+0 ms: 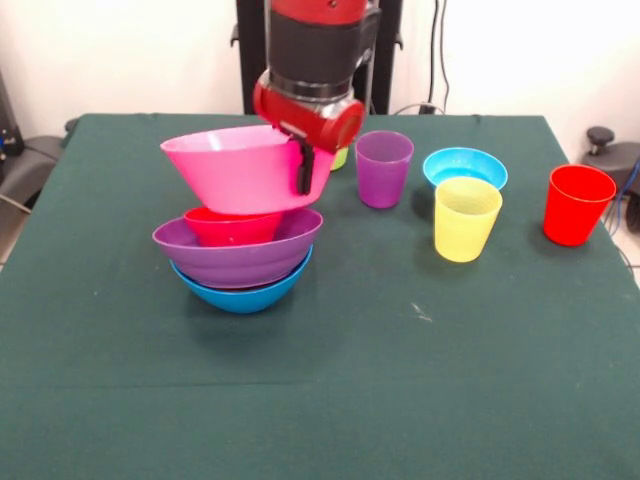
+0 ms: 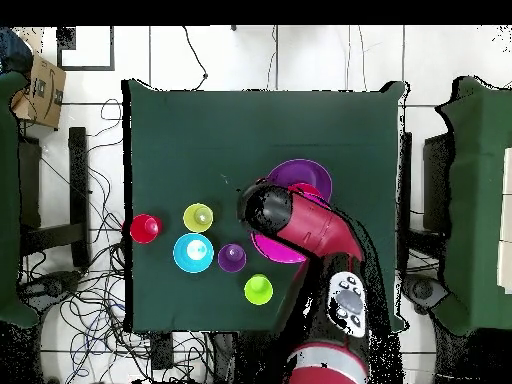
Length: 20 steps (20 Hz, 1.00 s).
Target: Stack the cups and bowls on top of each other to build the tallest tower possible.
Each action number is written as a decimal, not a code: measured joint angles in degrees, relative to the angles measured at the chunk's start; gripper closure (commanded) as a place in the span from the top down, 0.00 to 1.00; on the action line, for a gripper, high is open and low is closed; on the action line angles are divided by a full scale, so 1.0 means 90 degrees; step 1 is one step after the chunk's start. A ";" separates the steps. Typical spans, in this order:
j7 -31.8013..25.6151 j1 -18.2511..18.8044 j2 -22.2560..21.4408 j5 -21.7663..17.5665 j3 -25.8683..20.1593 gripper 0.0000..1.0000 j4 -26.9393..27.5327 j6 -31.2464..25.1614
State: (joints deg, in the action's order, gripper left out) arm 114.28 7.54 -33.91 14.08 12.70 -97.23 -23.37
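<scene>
Gripper [image 1: 303, 168] was seen pressed together on the rim of the very large pink bowl [image 1: 240, 168], one dark finger lying down the outside of the wall at the bowl's right side in the front view. The bowl was held tilted, its held side higher, and its underside appeared to rest on, or hang just above, the small red bowl [image 1: 230, 226]; contact could not be told.

The pink bowl was judged light, stiff, thin-walled plastic, smooth and likely slippery; a rim pinch was judged the only workable hold, and prone to letting the bowl pivot.

Below it the tower [image 1: 240, 255] was noted: red bowl nested in the large purple bowl [image 1: 240, 258], that in the medium blue bowl [image 1: 243, 294], standing left of the table's [image 1: 320, 400] middle in the front view.

Toward the far edge were recorded the purple cup [image 1: 384, 168], the lime green cup [image 2: 258, 289] mostly hidden behind the gripper in front, the light blue bowl [image 1: 465, 166], and the yellow cup [image 1: 466, 218] just before it. The red cup [image 1: 577, 204] stood near the right edge.
</scene>
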 measured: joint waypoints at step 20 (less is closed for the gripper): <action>0.0000 -0.0406 -0.0907 -0.0005 0.0475 0.00 0.0028 -0.1718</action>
State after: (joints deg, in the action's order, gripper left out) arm 114.28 3.88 -42.07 14.03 16.98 -96.98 -38.83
